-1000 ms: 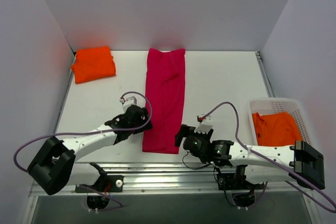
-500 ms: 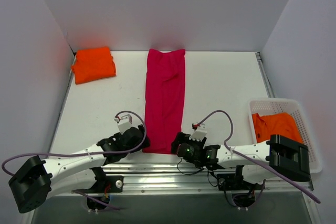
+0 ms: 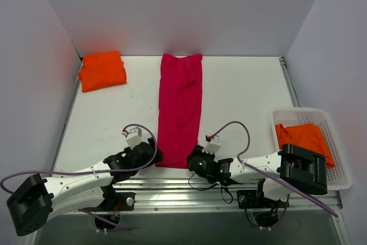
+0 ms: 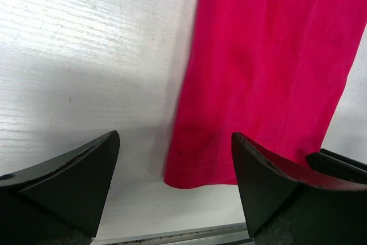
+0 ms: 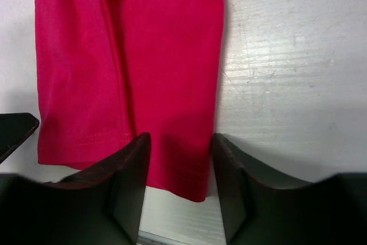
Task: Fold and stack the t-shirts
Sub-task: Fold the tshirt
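A crimson-pink t-shirt (image 3: 180,107) lies folded into a long strip down the middle of the table, its hem toward me. My left gripper (image 3: 151,156) is low at the hem's near-left corner. In the left wrist view that gripper (image 4: 175,142) stands wide open, with the pink corner (image 4: 195,170) between its fingers. My right gripper (image 3: 195,162) is at the near-right corner. In the right wrist view its jaws (image 5: 180,142) are narrowed but apart, straddling the flat pink hem (image 5: 183,170). A folded orange t-shirt (image 3: 102,70) rests at the far left.
A white mesh basket (image 3: 304,111) at the right edge holds another orange t-shirt (image 3: 302,137). The metal rail (image 3: 172,190) of the table's near edge runs just behind both grippers. White walls close in the back and both sides.
Both grippers have pulled back toward the near edge and dropped to the pink shirt's hem corners. The right jaws have narrowed a lot; the left stays wide.
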`<state>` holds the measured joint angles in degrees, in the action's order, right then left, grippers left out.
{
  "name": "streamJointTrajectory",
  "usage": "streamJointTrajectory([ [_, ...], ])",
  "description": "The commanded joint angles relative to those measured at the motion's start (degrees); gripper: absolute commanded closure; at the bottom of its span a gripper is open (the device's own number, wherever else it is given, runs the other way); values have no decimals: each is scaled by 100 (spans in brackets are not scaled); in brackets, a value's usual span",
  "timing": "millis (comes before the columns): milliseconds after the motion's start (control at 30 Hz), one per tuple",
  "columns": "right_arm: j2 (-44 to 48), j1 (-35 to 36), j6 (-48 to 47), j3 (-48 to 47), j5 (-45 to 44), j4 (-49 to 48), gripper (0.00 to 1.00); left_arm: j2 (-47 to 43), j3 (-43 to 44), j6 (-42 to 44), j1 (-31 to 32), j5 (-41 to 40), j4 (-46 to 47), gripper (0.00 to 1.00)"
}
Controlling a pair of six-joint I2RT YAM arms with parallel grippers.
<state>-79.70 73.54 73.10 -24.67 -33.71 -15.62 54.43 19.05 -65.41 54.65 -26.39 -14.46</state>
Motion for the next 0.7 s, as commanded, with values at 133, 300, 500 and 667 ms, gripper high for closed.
streamJointTrajectory([
  [133, -546, -94, -6, 58, 286, -73, 67, 242, -235, 28, 28, 230, 470, 19],
  [300, -608, -138, -15, 49, 313, -30, 94, 445, -244, 46, 63, 345, 777, 45],
  [500, -442, -155, 46, 50, 208, 269, 100, 472, -209, 28, 125, 284, 752, 98],
  [667, 121, -164, -32, -153, -47, 1156, 100, 50, 212, 142, 142, 117, 67, 98],
])
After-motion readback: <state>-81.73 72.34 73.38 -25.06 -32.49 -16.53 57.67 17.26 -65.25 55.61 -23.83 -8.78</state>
